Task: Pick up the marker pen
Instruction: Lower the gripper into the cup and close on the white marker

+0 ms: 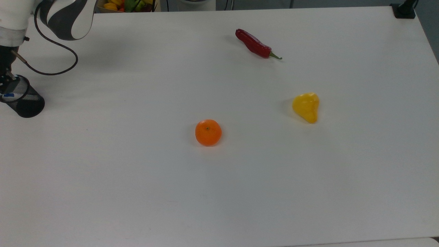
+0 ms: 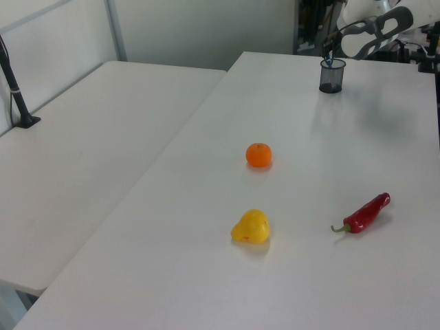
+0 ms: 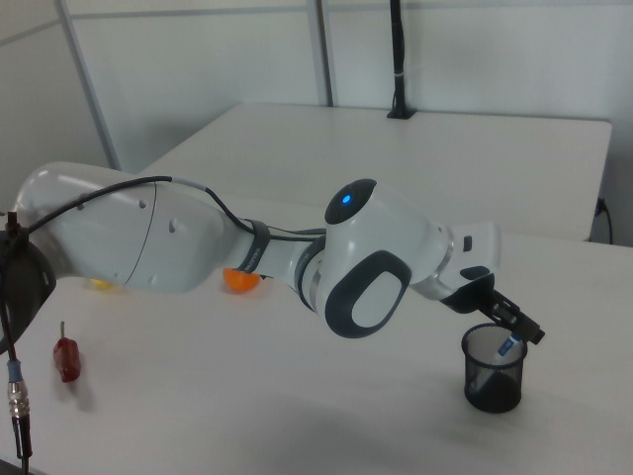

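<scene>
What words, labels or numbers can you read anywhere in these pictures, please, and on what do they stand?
None can be read.
The marker pen, standing in the black mesh cup, shows blue marks too small to make out as text.
The robot arm bears a lit blue dot, no lettering.

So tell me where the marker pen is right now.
The marker pen stands in the black mesh cup at the top view's far left edge, with the gripper just above the cup's rim.
</scene>
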Available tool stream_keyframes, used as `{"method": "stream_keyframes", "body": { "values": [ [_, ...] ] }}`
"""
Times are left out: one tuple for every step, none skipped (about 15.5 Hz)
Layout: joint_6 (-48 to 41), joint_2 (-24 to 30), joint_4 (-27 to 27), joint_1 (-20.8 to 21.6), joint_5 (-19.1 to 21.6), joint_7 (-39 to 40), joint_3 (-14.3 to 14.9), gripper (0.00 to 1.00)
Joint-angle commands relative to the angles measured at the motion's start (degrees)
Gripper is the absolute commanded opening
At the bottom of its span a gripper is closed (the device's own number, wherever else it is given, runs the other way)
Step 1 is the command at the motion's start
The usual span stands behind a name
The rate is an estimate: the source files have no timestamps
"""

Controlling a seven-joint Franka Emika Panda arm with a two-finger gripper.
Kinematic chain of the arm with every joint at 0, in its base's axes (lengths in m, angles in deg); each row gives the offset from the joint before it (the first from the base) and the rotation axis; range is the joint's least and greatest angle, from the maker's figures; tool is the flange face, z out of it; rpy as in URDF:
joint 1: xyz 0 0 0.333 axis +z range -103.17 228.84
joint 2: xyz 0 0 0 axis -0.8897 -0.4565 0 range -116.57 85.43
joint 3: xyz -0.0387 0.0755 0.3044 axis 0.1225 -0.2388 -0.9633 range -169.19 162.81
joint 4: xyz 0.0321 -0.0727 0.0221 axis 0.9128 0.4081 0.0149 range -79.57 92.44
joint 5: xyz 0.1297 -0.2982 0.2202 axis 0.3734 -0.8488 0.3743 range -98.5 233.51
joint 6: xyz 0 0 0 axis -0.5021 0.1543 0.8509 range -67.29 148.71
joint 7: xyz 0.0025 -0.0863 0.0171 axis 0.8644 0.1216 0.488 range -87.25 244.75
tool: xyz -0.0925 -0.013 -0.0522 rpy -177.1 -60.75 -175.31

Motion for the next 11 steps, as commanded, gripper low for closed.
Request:
{"method": "stream_keyframes", "body": {
  "values": [
    [1.56,-0.51,0.47,-0.30,0.23,0.37,-0.40,0.50],
    [1.56,-0.60,0.47,-0.30,0.14,0.37,-0.40,0.42],
    [1.56,-0.60,0.47,-0.30,0.14,0.45,-0.40,0.35],
    [1.56,-0.60,0.47,-0.30,0.14,0.46,-0.40,0.28],
    [1.56,-0.60,0.38,-0.30,0.14,0.46,-0.40,0.22],
    [1.56,-0.60,0.38,-0.30,0.14,0.46,-0.40,0.15],
    [1.56,-0.60,0.38,-0.30,0.23,0.46,-0.40,0.10],
    [1.56,-0.51,0.38,-0.30,0.23,0.37,-0.57,0.00],
    [1.56,-0.51,0.38,-0.30,0.32,0.37,-0.92,0.00],
    [1.56,-0.51,0.38,-0.30,0.40,0.37,-1.01,0.00],
    [1.56,-0.42,0.38,-0.30,0.40,0.37,-1.01,0.00]
  ]
}}
